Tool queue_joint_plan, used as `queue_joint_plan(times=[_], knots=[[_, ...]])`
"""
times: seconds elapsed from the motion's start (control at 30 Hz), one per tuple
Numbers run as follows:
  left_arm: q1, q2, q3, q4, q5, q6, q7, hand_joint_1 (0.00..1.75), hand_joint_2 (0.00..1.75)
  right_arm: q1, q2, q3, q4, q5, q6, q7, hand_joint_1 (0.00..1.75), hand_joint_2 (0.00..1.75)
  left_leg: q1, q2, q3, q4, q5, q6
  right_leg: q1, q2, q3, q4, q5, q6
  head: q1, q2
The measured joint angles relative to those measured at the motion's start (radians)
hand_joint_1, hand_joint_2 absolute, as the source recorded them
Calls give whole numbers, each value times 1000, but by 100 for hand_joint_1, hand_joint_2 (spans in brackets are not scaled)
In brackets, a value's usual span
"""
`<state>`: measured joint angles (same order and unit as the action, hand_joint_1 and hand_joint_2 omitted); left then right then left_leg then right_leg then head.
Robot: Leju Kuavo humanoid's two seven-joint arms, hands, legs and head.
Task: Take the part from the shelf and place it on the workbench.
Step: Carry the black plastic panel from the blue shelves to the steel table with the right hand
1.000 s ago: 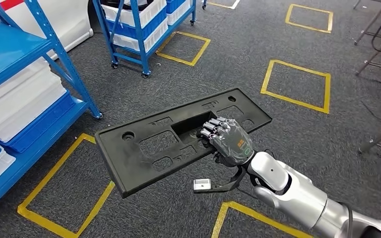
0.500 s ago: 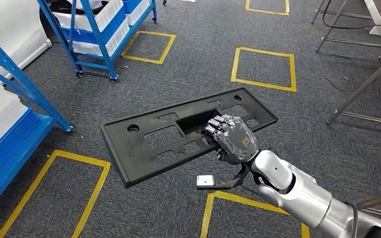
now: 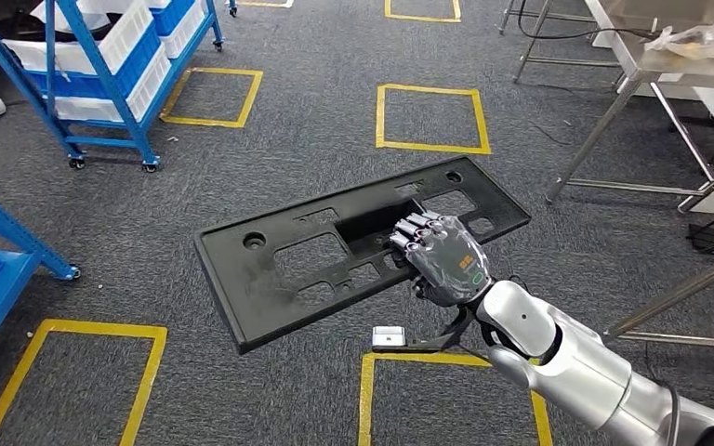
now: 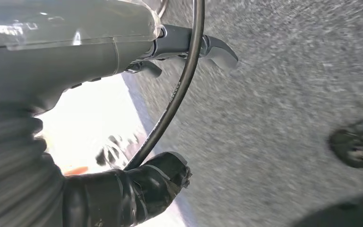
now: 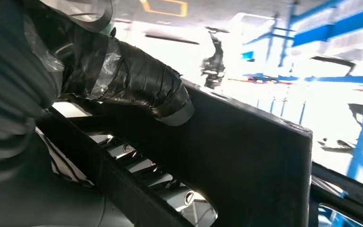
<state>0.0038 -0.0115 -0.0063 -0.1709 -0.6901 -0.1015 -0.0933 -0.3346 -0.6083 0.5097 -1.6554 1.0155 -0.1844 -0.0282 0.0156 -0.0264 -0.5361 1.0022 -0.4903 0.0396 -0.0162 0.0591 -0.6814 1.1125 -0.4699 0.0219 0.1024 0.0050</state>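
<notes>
The part is a long flat black plastic panel with rectangular cut-outs and round holes. My right hand grips it at the edge of the middle cut-out and carries it level above the grey carpet. In the right wrist view the taped thumb presses on the panel's dark face. In the left wrist view my left hand hangs over the carpet with its fingers apart and nothing in it. The workbench, a metal-framed table, stands at the far right.
A blue wheeled shelf with white bins stands at the far left, and another blue shelf corner is at the left edge. Yellow taped squares mark the carpet. Metal table legs cross the right side.
The whole picture has shifted: the camera has turned right, so the blue shelves slid off left and the workbench came in at the right. My right hand keeps the same hold on the panel.
</notes>
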Motion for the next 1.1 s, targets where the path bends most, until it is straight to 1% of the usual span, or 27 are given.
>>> queue_joint_plan(times=[0.03,0.07,0.1,0.13,0.17,0.2,0.23,0.3,0.33,0.4,0.43,0.5,0.53,0.57,0.6,0.63,0.67,0.7,0.77,0.8,0.83,0.87,0.9,0.93,1.0,1.07,1.1], knots=[[3,5,0,0,-1,-3,3,0,175,1,1,0,0,7,0,2,175,175,-3,15,-1,-1,1,3,1,-32,-28,62,-35,3,0,0],[6,10,0,0,-3,-7,7,0,175,2,3,2,2,15,-1,4,175,175,-6,29,-3,-1,1,5,0,-47,-59,130,-66,6,0,0],[8,16,0,0,-4,-11,10,0,175,3,7,6,4,23,-1,6,175,175,-8,44,-5,0,1,6,-2,-53,-82,184,-86,9,0,0],[9,21,0,0,-4,-13,12,0,175,4,11,9,6,28,-1,8,175,175,-10,58,-5,0,0,6,-4,-55,-88,204,-86,9,0,0],[9,26,0,0,-4,-15,13,0,175,5,15,12,9,33,-1,9,175,175,-12,71,-6,1,-1,6,-5,-58,-73,183,-69,9,0,0],[8,29,0,0,-4,-16,13,0,175,4,18,14,10,35,-1,10,175,175,-13,82,-5,1,-2,4,-5,-65,-37,124,-39,7,0,0],[7,32,0,0,-4,-16,13,0,175,3,20,14,11,37,-1,11,175,175,-14,92,-4,3,-4,2,-2,-84,6,49,-16,3,0,0],[6,35,0,0,-4,-16,13,0,175,1,24,14,12,39,-2,11,175,175,-18,108,-2,6,-10,-7,8,-107,64,-57,10,-9,-1,0],[5,37,0,0,-4,-16,14,0,175,0,26,14,14,40,-2,11,175,175,-20,116,-1,6,-12,-11,14,-111,71,-73,9,-16,-1,0],[2,39,0,0,-4,-16,17,0,175,-1,28,14,17,41,-2,12,175,175,-20,129,3,4,-16,-22,15,-90,71,-77,13,-27,-1,0],[1,41,0,0,-4,-16,18,0,175,-1,30,15,18,41,-2,13,175,175,-18,122,4,9,-23,-27,13,-82,74,-82,15,-32,0,0],[4,45,0,0,-4,-11,2,0,175,-8,36,18,22,43,-1,18,175,175,-14,80,-20,69,-65,-36,7,-64,78,-91,21,-47,-1,0],[6,47,0,0,-5,-4,-13,0,175,-16,38,21,22,42,6,23,175,175,-12,54,-46,127,-97,-37,8,-55,78,-92,22,-51,-1,0],[7,49,0,0,-7,4,-29,0,175,-27,40,25,20,41,16,30,175,175,-12,39,-81,195,-129,-39,8,-44,76,-91,23,-54,-1,0],[7,50,0,0,-8,11,-40,0,175,-37,40,29,16,38,29,36,175,175,-11,33,-111,254,-149,-40,9,-33,74,-90,23,-55,-1,0],[6,51,0,0,-10,16,-46,0,175,-45,40,32,11,34,40,41,175,175,-11,30,-129,283,-150,-40,9,-21,73,-88,23,-55,-1,0],[5,51,0,0,-11,19,-48,0,175,-52,40,32,5,32,48,45,175,175,-10,29,-129,276,-131,-40,9,-9,73,-86,23,-55,-1,0],[4,52,0,0,-11,21,-47,0,175,-56,40,33,0,30,52,47,175,175,-8,24,-111,230,-94,-39,8,3,73,-84,22,-54,-1,0],[4,52,1,1,-2,16,-40,0,175,-61,39,32,-10,29,55,50,175,175,-3,-15,-55,99,-26,-36,8,27,70,-77,20,-49,-1,0],[4,52,4,1,6,8,-33,0,175,-63,39,32,-14,30,55,50,175,175,0,-35,-33,53,-10,-34,8,39,66,-73,20,-44,-1,0],[4,53,8,2,16,-2,-27,0,175,-63,36,31,-18,30,54,52,175,175,0,-50,-23,30,-7,-32,7,50,62,-71,21,-38,-1,0],[2,53,13,2,24,-10,-21,0,175,-59,31,28,-23,28,51,55,175,175,-2,-53,-19,27,-9,-30,5,61,57,-71,23,-30,-1,0],[0,52,18,2,29,-15,-18,0,175,-47,20,22,-32,22,45,59,175,175,-3,-43,-17,23,-7,-24,3,72,54,-73,26,-23,-1,0],[0,49,21,2,30,-16,-15,0,175,-27,1,9,-45,11,36,62,175,175,-4,-32,-15,17,-3,-17,1,71,52,-71,25,-17,0,0],[3,41,23,2,29,-12,-12,0,175,33,-47,-37,-83,-17,11,62,175,175,-2,-10,-8,2,4,0,4,30,30,-26,-6,-9,0,0],[14,33,25,2,25,-7,-11,0,175,103,-88,-103,-122,-40,-8,51,175,175,-5,15,-6,-3,4,10,4,-26,-25,88,-67,-3,0,0],[19,29,25,2,26,-5,-10,0,175,140,-101,-136,-140,-47,-13,45,175,175,-7,29,-6,-2,2,13,3,-39,-54,147,-91,0,0,0]])
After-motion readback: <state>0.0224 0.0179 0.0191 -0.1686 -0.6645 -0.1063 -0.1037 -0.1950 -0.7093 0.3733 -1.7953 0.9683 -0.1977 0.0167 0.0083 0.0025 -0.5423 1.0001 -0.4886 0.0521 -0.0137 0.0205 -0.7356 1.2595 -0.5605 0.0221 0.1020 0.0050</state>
